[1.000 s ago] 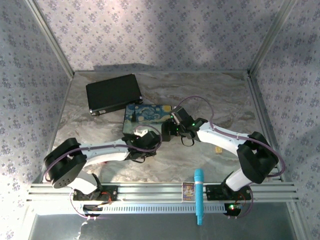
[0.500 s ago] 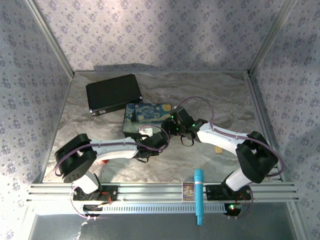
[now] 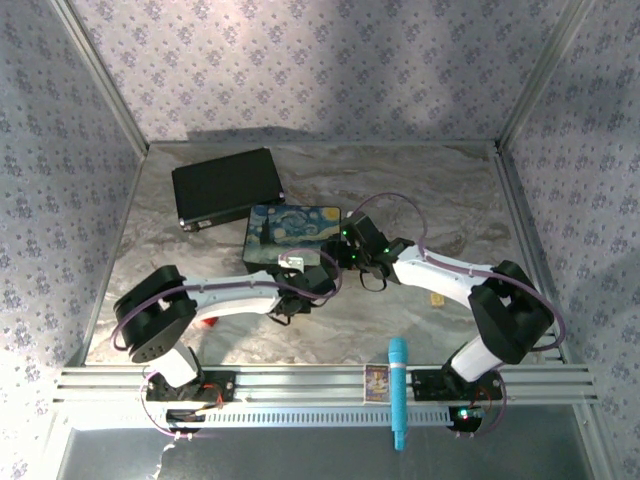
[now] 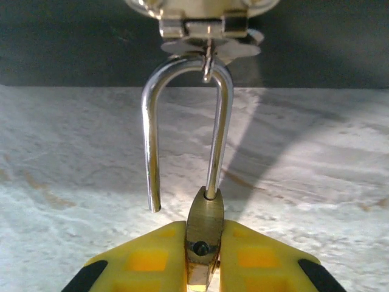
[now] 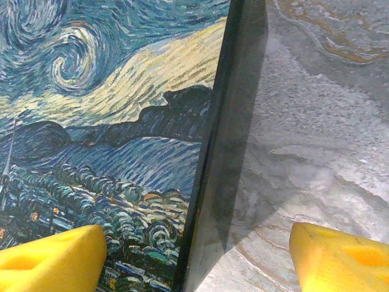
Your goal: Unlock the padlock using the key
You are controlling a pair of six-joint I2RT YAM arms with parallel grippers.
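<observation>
L gripper (image 4: 203, 261) clamped tight on the small brass-yellow padlock (image 4: 204, 214), yellow pads (image 4: 146, 258) either side of the body. Curved silver shackle (image 4: 150, 152) is open: one leg free in the air, the other seated in the body, loop hooked thru the shiny metal hasp (image 4: 203, 27) up top. R gripper (image 5: 197, 258) spread wide, holding nothing. One pad is over the starry-night painted box (image 5: 109, 121), the other over the grey marble tabletop (image 5: 316, 140).

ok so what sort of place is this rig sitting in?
Looks like a staged robot test cell, not a real room: patterned wallpaper panels in aluminium framing, a marble-look tabletop, and a slotted mounting rail at the near edge.
</observation>
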